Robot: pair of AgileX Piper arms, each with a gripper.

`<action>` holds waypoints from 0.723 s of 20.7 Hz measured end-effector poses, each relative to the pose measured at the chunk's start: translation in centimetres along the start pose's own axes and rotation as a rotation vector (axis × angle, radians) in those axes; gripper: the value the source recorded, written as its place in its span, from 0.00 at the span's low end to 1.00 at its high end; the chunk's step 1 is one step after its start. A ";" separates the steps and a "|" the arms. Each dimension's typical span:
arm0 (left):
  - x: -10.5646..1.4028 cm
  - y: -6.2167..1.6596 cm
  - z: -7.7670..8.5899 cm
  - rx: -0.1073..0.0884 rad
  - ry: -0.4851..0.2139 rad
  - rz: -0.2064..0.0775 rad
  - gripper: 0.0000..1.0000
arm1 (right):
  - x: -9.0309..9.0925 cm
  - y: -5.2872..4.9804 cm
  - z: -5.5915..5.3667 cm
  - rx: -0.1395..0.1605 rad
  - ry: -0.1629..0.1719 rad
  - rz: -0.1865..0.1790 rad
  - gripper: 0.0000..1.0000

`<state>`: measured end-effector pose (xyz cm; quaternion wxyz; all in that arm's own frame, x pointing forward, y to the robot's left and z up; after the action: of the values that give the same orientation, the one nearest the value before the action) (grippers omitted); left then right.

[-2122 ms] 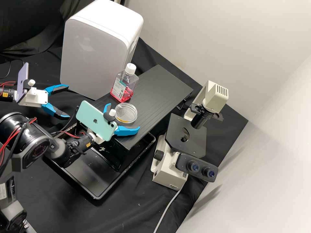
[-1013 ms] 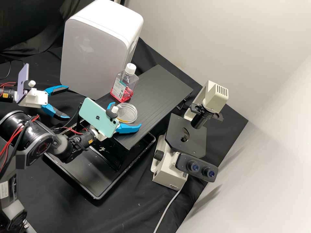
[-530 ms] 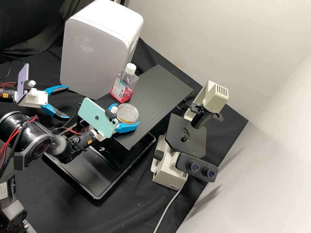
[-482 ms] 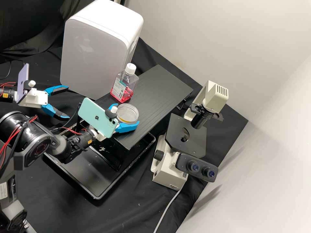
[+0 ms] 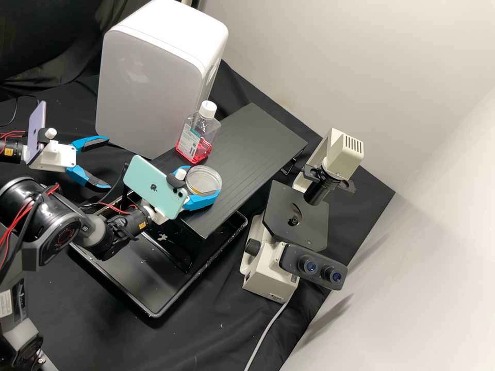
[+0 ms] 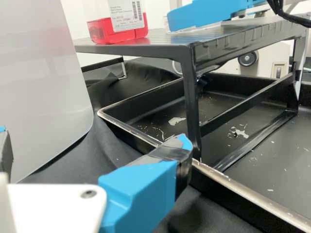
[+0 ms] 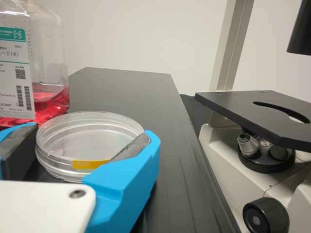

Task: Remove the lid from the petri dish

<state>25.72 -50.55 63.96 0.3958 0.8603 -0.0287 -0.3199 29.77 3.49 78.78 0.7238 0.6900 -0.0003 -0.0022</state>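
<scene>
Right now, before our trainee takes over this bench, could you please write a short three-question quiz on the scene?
1. True or false: the petri dish is already uncovered.
2. What shares the black platform with the dish? A) a culture flask of red liquid B) a beaker C) a pipette
3. Fill in: the right tool has its fingers on either side of the ____.
Key: 1 false; 2 A; 3 petri dish.

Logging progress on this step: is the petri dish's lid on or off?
On. The clear lid sits flat on the petri dish on the black shelf, with the right gripper closed against its rim.
</scene>
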 end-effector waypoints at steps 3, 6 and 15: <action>0.0 0.00 0.0 0.000 0.000 0.000 1.00 | -0.3 -0.1 0.2 -0.002 0.003 0.005 0.00; 0.0 -0.04 0.0 0.000 0.000 -0.001 1.00 | -0.6 -0.1 0.2 -0.003 0.006 0.011 0.00; 0.1 -0.26 -0.1 -0.002 0.003 -0.008 1.00 | -1.8 0.2 0.6 -0.010 0.000 0.015 0.00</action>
<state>25.77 -50.36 63.76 0.3953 0.8607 -0.0244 -0.3201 27.99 2.86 79.01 0.7271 0.6865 -0.0057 0.0032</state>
